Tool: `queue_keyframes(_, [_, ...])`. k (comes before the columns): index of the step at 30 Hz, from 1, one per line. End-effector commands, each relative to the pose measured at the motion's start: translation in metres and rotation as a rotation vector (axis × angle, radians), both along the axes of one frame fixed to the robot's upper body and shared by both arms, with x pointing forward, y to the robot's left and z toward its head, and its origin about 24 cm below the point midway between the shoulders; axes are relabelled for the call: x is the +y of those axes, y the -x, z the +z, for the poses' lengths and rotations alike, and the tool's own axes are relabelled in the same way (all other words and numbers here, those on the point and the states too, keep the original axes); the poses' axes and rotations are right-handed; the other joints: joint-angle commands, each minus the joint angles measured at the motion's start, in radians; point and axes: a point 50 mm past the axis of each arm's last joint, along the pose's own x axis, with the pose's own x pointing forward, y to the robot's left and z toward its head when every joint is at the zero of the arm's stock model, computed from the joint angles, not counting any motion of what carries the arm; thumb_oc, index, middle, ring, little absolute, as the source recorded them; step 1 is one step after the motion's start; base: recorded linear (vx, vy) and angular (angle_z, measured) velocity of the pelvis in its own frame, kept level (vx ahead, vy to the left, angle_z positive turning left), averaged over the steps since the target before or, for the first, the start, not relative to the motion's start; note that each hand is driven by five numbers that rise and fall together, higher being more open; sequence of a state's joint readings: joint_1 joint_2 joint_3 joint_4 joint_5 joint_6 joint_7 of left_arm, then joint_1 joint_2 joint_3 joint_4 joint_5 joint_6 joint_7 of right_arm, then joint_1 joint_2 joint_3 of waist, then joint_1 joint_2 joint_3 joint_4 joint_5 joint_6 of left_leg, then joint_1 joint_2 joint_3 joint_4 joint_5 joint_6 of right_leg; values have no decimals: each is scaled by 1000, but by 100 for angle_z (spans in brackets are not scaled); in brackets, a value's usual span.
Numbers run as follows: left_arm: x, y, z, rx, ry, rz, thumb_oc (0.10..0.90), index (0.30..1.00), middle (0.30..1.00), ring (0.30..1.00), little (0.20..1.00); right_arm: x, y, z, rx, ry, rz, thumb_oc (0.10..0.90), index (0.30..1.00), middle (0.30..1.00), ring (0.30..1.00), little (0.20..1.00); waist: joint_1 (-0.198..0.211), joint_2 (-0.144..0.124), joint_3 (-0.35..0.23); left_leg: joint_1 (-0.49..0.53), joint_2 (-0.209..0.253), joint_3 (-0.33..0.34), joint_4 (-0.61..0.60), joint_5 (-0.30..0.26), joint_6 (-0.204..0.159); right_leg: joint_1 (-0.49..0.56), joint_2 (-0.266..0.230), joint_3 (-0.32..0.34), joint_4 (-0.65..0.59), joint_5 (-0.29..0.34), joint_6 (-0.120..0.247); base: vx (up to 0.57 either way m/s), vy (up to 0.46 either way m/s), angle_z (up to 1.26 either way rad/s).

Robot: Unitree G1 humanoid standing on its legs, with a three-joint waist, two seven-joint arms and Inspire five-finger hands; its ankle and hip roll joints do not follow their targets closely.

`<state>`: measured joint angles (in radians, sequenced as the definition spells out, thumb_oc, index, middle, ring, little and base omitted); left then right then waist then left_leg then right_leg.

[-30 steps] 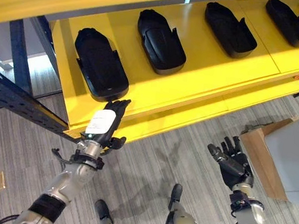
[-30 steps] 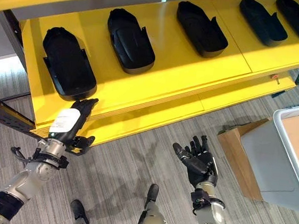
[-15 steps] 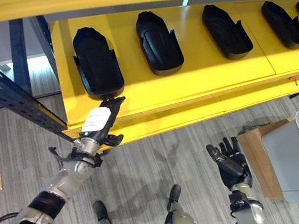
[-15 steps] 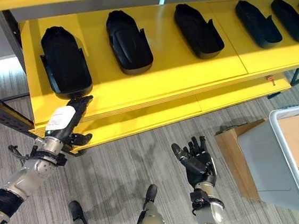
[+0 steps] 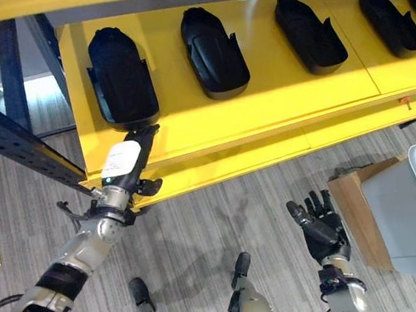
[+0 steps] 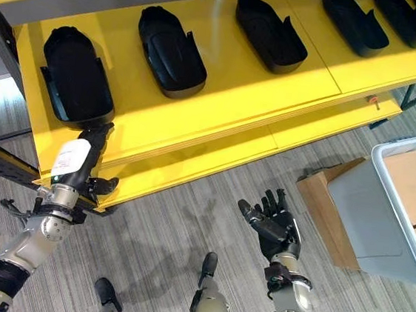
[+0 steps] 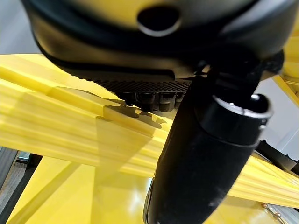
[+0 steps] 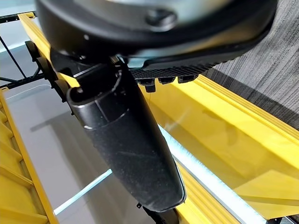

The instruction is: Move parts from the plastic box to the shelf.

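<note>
Several black moulded parts lie in a row on the yellow shelf (image 5: 274, 96). The leftmost part (image 5: 121, 80) sits near the shelf's left end, with another part (image 5: 214, 43) to its right. My left hand (image 5: 124, 163) is raised at the shelf's front edge, its straight fingers reaching the leftmost part's near end and holding nothing. Whether they touch it I cannot tell. My right hand (image 5: 321, 231) hangs over the floor with its fingers spread, empty. The grey plastic box (image 6: 388, 212) stands on the floor at the right.
A cardboard box (image 5: 352, 201) leans against the plastic box's left side. A dark perforated frame beam (image 5: 15, 147) runs at the left, beside the shelf's end. A lower yellow shelf edge (image 5: 268, 151) juts out below the top shelf.
The whole view has shifted, so the camera moved. My left hand stays at the leftmost part's near end with straight fingers. My right hand has not changed.
</note>
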<state>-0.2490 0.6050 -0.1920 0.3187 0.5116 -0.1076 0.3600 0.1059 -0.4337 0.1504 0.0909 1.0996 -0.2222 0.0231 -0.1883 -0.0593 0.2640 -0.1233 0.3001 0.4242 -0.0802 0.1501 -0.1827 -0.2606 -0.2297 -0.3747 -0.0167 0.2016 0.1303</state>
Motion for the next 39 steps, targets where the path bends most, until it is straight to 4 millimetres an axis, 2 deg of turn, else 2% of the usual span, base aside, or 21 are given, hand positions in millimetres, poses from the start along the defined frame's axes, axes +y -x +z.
queue_keyframes(1, [29,-11,35,-137,29,112,900,1000,1000,1000,1000,-5,-15,47,-248,45,6,900,1000,1000,1000,1000,10,-23,7,95,46,-16,-3,-38,-12,-66,-29,-37,147,-69,37,0,0,0])
queue_keyframes(39, [47,-21,42,-116,-9,179,900,1000,1000,1000,1000,-7,-13,45,-232,76,35,900,1000,1000,1000,1000,-1,-42,12,87,41,-15,-2,-40,-11,-87,-36,-25,148,-56,43,0,0,0])
